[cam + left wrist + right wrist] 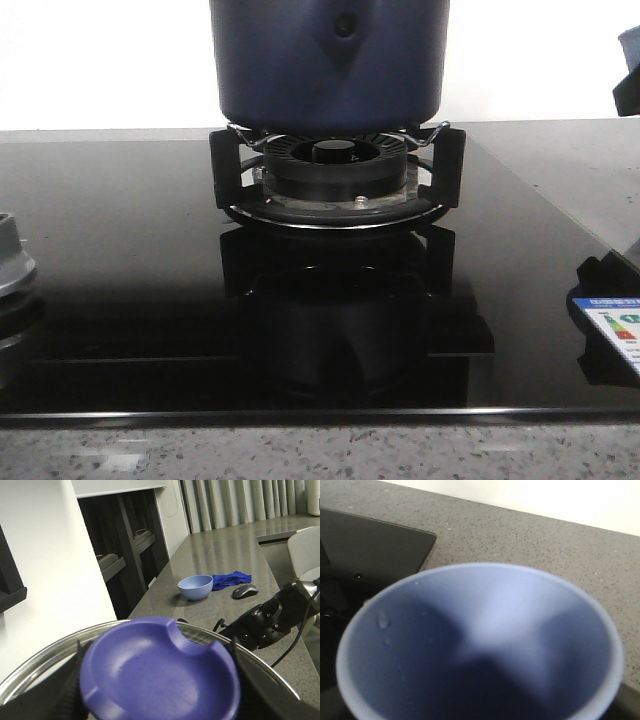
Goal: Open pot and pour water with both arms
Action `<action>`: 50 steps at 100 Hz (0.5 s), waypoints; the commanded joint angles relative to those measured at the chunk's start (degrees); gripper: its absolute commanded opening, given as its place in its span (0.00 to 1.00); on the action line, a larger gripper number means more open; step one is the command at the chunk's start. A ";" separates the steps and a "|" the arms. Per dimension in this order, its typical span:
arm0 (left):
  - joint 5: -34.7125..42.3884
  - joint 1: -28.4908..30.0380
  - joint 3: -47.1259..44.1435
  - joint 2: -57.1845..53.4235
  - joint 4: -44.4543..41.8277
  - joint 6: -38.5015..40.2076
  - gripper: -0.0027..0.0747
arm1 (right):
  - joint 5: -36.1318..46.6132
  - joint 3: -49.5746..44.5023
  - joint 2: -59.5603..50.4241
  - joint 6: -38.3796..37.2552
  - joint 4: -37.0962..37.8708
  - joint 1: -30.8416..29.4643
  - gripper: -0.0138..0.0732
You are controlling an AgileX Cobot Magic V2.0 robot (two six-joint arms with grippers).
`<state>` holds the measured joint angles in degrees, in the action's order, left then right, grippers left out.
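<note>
- the left gripper's jaws are hidden behind a purple knob (160,672) on a metal-rimmed lid (45,657); i cannot tell if they pinch it.
- the right gripper is hidden behind a light blue cup (480,645), mouth toward the camera; its state i cannot tell.
- the pot (330,60) stands upright on the burner grate (335,170), its long axis vertical, rivet facing the front camera.
- a black glass hob (120,260) lies beneath the grate.

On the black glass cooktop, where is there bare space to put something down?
Bare glass lies between the centre burner under the pot and the grey burner part at the left edge, and along the front edge. It is tighter on the right, near the energy label.
</note>
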<state>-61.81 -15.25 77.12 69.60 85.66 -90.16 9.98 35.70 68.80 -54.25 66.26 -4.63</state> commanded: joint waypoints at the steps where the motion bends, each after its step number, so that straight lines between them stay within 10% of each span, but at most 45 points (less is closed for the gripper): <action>1: 0.60 0.22 1.93 -1.55 5.63 0.47 0.41 | 1.35 1.40 -1.88 0.05 -0.27 -0.41 0.77; 50: 0.01 0.22 1.93 -1.55 5.63 0.47 0.41 | -3.25 1.30 -3.38 -5.07 -0.27 -0.41 0.90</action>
<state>-62.14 -15.25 77.12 69.60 85.66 -90.16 6.40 35.57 66.91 -58.79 66.26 -4.63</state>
